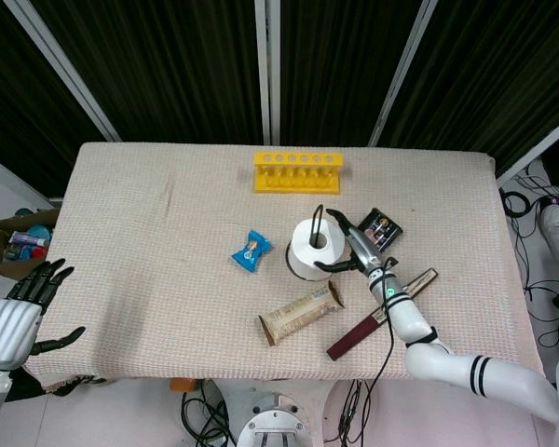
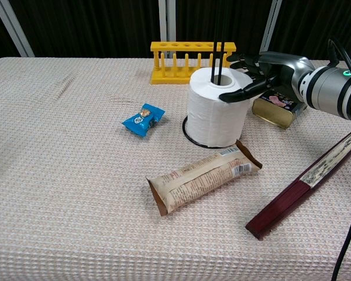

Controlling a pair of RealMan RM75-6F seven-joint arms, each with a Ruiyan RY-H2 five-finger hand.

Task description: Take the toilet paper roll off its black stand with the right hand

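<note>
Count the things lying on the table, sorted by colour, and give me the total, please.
Yellow: 1, the tube rack
White: 1, the toilet paper roll
Blue: 1, the small packet
Beige: 1, the snack bar
Dark red: 1, the folded fan
Black: 2, the stand and the tin
Total: 7
</note>
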